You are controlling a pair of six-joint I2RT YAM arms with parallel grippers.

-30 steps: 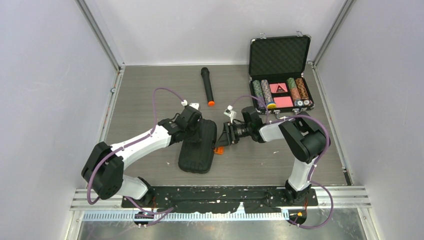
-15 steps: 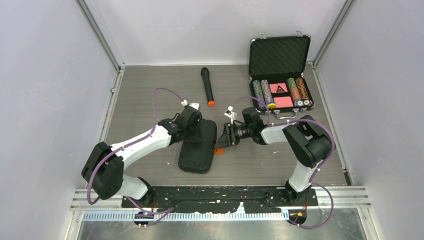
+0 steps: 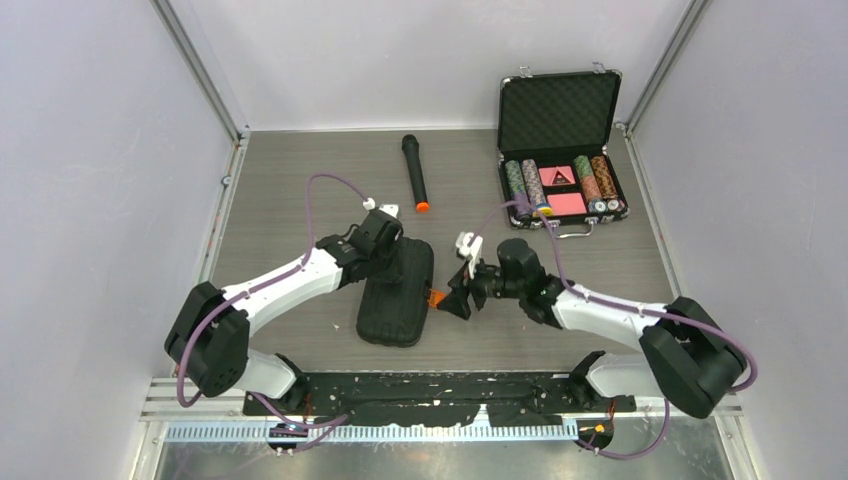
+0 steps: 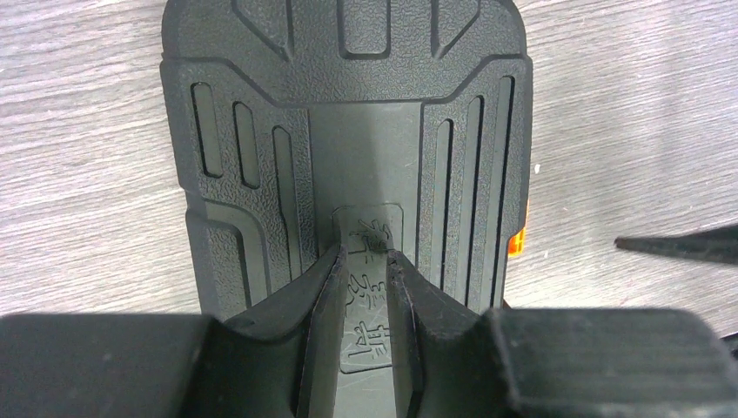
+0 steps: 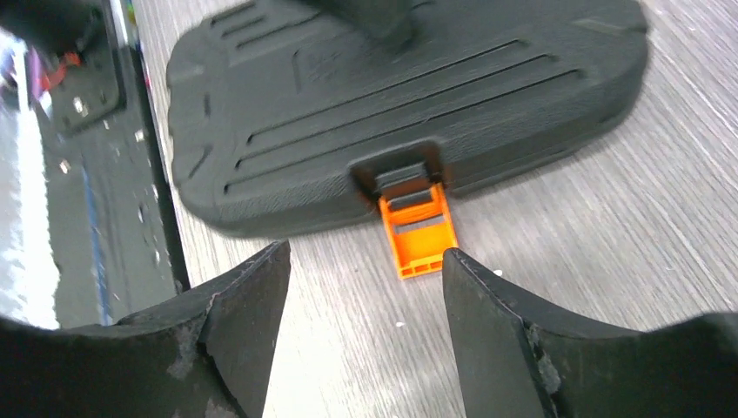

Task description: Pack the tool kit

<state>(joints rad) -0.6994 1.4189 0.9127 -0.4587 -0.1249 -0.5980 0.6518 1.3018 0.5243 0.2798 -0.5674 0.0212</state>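
Right wrist: your ribbed black tool kit [image 5: 487,78] lies closed, its orange latch [image 5: 418,231] flipped out just ahead of the right gripper [image 5: 365,252], whose jaws are spread. The left gripper [image 4: 365,252] has its jaws barely apart over an illegible embossed label [image 4: 370,228].

There is one tool kit [image 3: 398,295] near the middle of the tabletop, with one orange latch [image 3: 436,297] on its right edge. One microphone [image 3: 414,172] lies toward the far edge. One poker chip case [image 3: 556,110] sits in the far right corner, holding four long rows of chips [image 3: 526,187] and two pink packs [image 3: 566,203]. Two arms stand at the near edge: the left arm [image 3: 290,285] and the right arm [image 3: 600,312].
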